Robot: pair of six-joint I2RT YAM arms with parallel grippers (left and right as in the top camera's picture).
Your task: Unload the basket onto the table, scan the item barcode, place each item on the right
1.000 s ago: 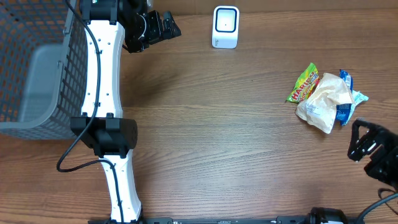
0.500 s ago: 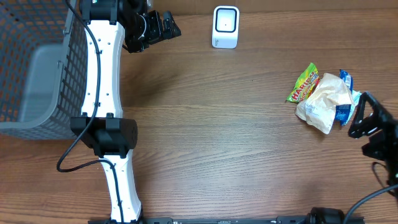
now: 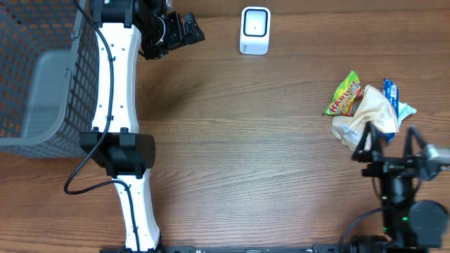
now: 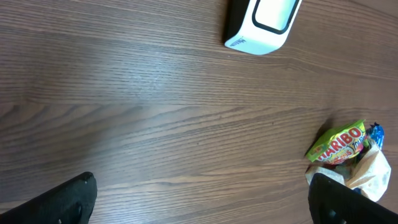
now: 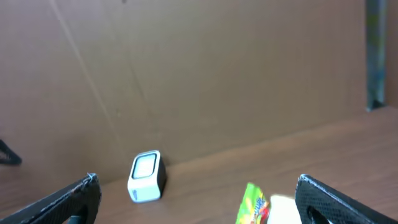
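Observation:
A pile of snack items lies at the right of the table: a green-yellow Haribo bag [image 3: 343, 95], a beige-white packet [image 3: 370, 112] and a blue packet [image 3: 393, 97]. The white barcode scanner [image 3: 254, 30] stands at the far edge. My right gripper [image 3: 389, 145] hovers open just in front of the pile, holding nothing; its view shows the scanner [image 5: 146, 177] and the Haribo bag [image 5: 254, 205] between its fingertips. My left gripper [image 3: 180, 29] is open and empty at the far left, beside the scanner [image 4: 261, 22]. The Haribo bag [image 4: 339, 144] shows at the right of its view.
A grey wire basket [image 3: 35, 70] fills the left edge of the table. The left arm's white links [image 3: 116, 91] run along the basket's right side. A brown wall stands behind the scanner.
My right gripper has swung in from the table's right edge to just in front of the snack pile, now pointing toward the far side. The left arm has not moved.

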